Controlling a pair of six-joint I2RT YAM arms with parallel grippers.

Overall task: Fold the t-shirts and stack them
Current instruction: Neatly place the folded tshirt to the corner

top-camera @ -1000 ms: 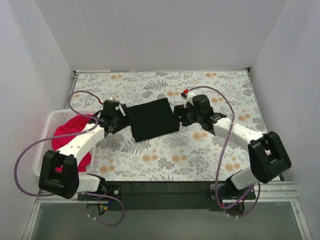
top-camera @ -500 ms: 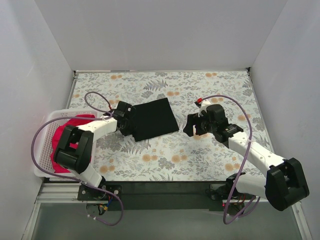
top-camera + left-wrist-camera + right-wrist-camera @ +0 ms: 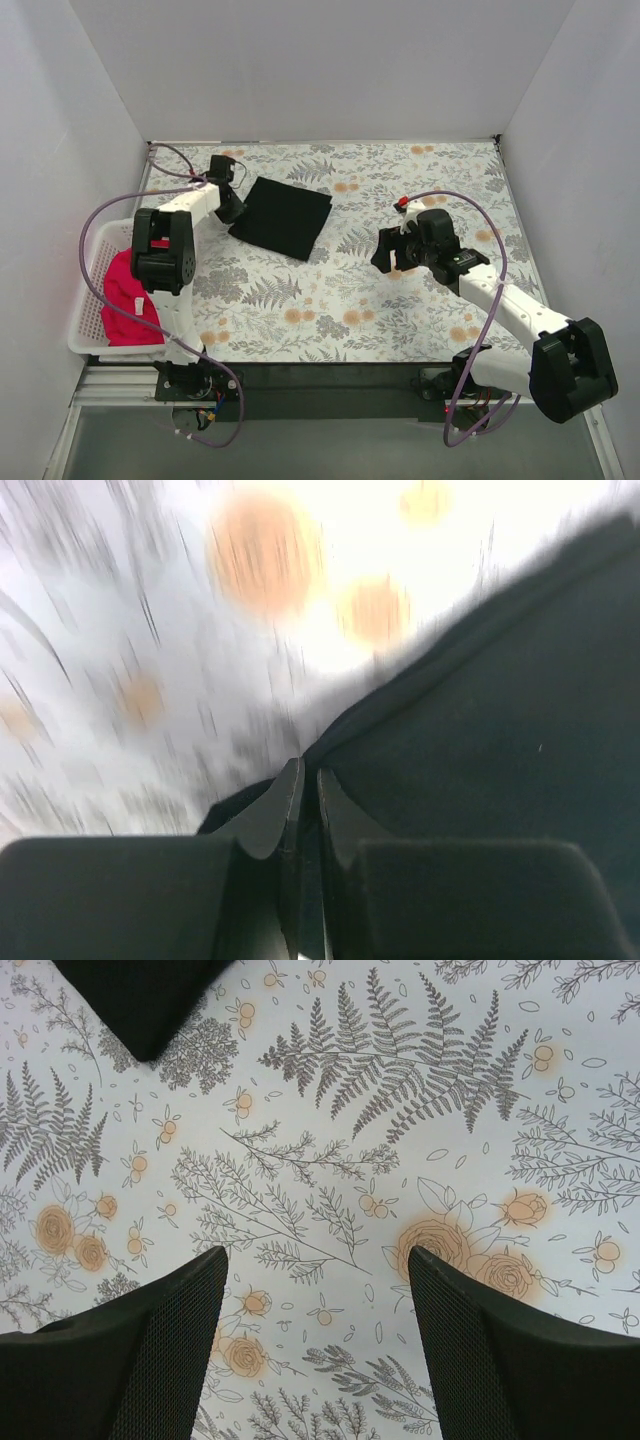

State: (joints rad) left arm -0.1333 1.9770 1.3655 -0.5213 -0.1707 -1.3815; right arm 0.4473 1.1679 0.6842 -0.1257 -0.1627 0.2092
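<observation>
Two garments in play. One, a plain black cloth t-shirt (image 3: 282,217), is folded to a compact rectangle and lies flat on the floral-patterned counter (image 3: 420,175), toward the far left. The left pincer (image 3: 305,772) sits at its left corner, fingers pressed together, apparently clamped on the cloth edge (wrist view blurred). The right pincer (image 3: 317,1256) hovers over bare counter, well apart from it, fingers spread, carrying nothing. The bright red-pink cloth t-shirt (image 3: 125,300) lies bunched in the white plastic lattice basket (image 3: 84,325). Judgement: the black fold looks finished and is being positioned. The next move calls for release, then regrasping the black one.
</observation>
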